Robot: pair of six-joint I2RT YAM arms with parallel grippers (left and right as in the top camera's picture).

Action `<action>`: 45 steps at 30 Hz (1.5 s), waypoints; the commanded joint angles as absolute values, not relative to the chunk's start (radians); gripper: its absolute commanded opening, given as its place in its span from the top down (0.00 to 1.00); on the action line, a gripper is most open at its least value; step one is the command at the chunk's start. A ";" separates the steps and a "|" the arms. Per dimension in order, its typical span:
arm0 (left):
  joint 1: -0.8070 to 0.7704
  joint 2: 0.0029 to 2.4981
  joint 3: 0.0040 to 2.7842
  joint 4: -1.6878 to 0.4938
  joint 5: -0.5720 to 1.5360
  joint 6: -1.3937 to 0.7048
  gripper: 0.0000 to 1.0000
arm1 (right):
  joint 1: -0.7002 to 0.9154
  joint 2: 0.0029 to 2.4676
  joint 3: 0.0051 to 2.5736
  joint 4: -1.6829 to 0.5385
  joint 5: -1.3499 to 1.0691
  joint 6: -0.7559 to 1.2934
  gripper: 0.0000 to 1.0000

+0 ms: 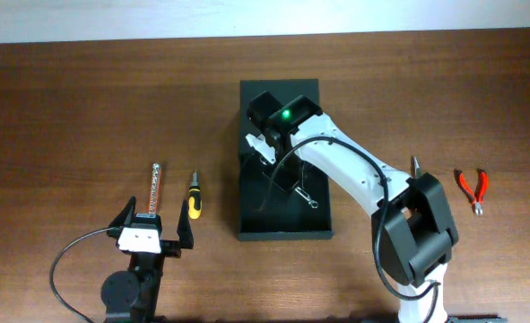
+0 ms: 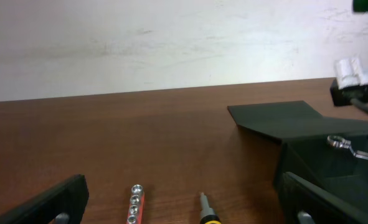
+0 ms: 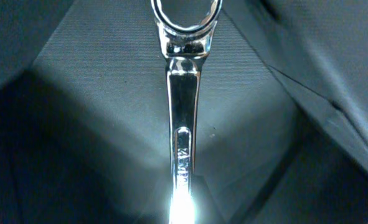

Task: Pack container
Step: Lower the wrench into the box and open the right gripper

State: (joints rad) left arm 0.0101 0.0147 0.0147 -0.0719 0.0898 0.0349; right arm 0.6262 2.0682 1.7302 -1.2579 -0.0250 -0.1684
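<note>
Two pincers, both mine, partway through packing. Nearest the front edge of the tabletop (image 1: 67,117), my left pincer (image 1: 156,224) stands wide and empty. Its dark fingers frame a red-and-silver bit bar (image 1: 155,187) and a yellow-and-black screwdriver (image 1: 194,199), both lying loose on the brown wood grain left of centre. At the middle of the tabletop sits the container (image 1: 244,179), a matte green-black rectangular box whose inner walls look soft and fabric-like. My right pincer (image 1: 266,154) is closed on a wrench (image 3: 182,124), a slim, mirror-bright chrome bar with a ring end that points into the open box. Placing the wrench appears to be the step in hand. Next, I judge, it must be lowered flat onto the box floor and let go, and the arm drawn clear of the walls. Red-handled pliers (image 1: 472,190) wait near the right edge, probably a later pick. Beyond the box, the hinged flap lid (image 2: 277,117) lies folded back toward the far edge.
</note>
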 commanded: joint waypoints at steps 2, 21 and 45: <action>0.017 0.006 0.009 -0.075 0.083 0.050 0.01 | 0.628 2.087 1.722 -1.252 -0.067 -0.177 0.96; 0.017 0.006 0.009 -0.075 0.083 0.050 0.01 | 0.628 2.088 1.628 -1.169 -0.102 -0.202 0.96; 0.017 0.006 0.009 -0.075 0.083 0.050 0.01 | 0.628 2.088 1.569 -1.090 -0.113 -0.202 0.91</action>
